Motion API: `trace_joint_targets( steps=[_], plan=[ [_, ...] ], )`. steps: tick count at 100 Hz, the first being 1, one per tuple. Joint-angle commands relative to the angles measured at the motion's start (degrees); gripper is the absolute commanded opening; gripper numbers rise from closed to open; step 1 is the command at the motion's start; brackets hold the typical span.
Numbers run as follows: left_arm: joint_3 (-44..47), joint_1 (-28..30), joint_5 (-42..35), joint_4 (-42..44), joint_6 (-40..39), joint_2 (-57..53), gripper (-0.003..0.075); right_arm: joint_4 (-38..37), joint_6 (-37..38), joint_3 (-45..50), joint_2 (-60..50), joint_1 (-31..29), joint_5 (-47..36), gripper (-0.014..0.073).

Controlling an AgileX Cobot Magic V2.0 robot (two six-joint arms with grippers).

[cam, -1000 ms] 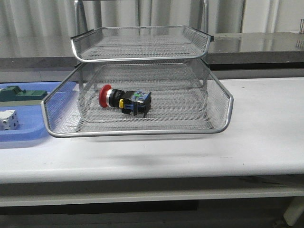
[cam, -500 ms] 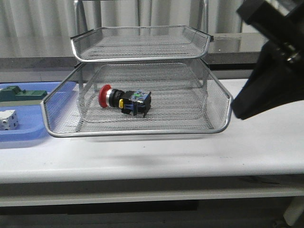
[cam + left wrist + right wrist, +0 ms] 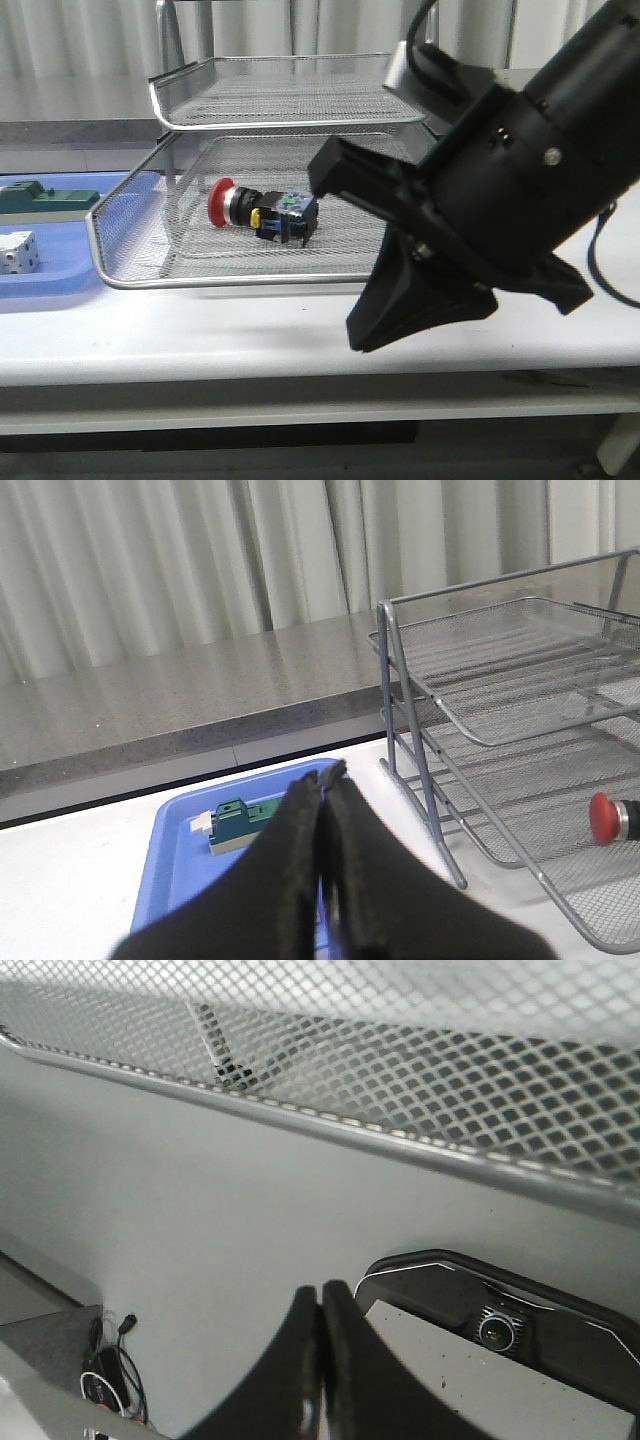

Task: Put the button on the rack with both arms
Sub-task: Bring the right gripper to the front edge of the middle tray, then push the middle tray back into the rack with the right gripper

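So the button [image 3: 262, 212] is lying on its side in the lower tray of the wire-mesh rack [image 3: 290, 278], red mushroom head pointing left, black body in the middle, blue-yellow block on the right end. Nothing is touching it. The rack sits on the white table [image 3: 200, 330] with another mesh tier above the one holding the button.

The right arm [image 3: 500, 190] fills most of the right half of the front view, big and black, hanging in front of the rack's right side and blocking that corner. Its tool [image 3: 318, 1360] shows up in the right wrist view with both fingers pressed together, nothing between them, and the mesh and chrome rim of the rack right in front of it.

The left tool [image 3: 325, 870] is also closed with nothing in it, fingers flat against each other. From the left wrist view it's over by the blue tray [image 3: 175, 865], which sits just to the left of the rack. On that tray there's a green block [image 3: 45, 197] and a white cube-like block [image 3: 17, 252]. The button's red head just peeks in at the edge of that wrist view.
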Motion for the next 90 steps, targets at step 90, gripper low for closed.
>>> trace_joint_targets(
  steps=[90],
  plan=[
    [-1.59, 0.19, -4.78, -0.80, -0.66, 0.68, -0.0021, -0.43, -1.47, -15.70, 14.20, 3.08, -15.78, -0.0060]
  ],
)
